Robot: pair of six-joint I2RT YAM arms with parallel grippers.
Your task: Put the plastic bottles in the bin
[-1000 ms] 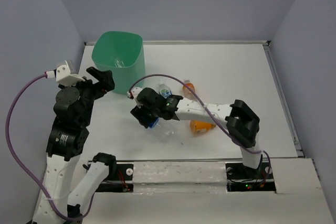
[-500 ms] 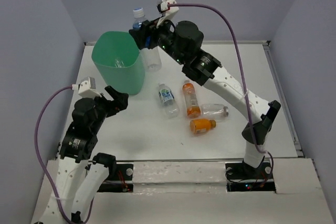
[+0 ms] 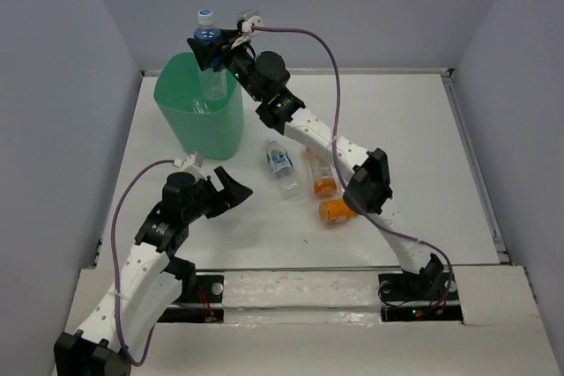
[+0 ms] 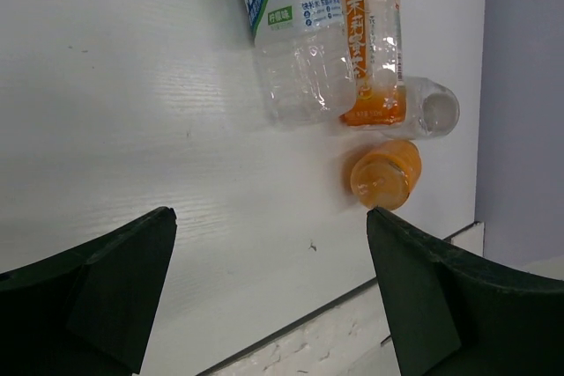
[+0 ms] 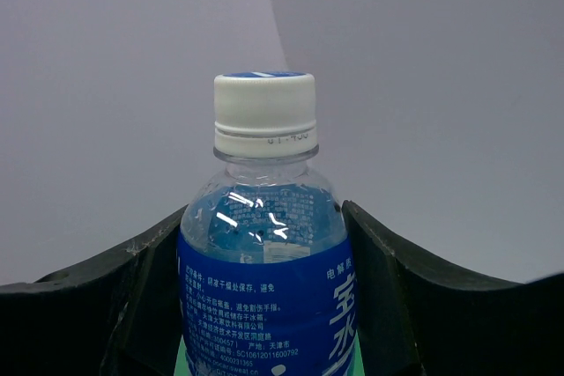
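Now the bin (image 3: 196, 121) stands below a blue-labelled bottle (image 3: 210, 78), which my right gripper (image 3: 211, 48) pinches upright over its mouth. If I release off-centre, the bottle could clip the rim and bounce out. My left gripper (image 4: 269, 297) is spread and empty.

The right gripper (image 3: 214, 52) has left the counter (image 3: 397, 112) and now hangs high, the blue-labelled bottle (image 3: 206, 33) upright between its fingers. The mouth of the bin (image 3: 181, 116), off to the gripper's side half a second ago, now lies directly beneath it. The left gripper (image 3: 231, 191) has dropped from its raised spot and hovers low, jaws spread, with the lying bottles (image 4: 300, 50) just ahead of it.
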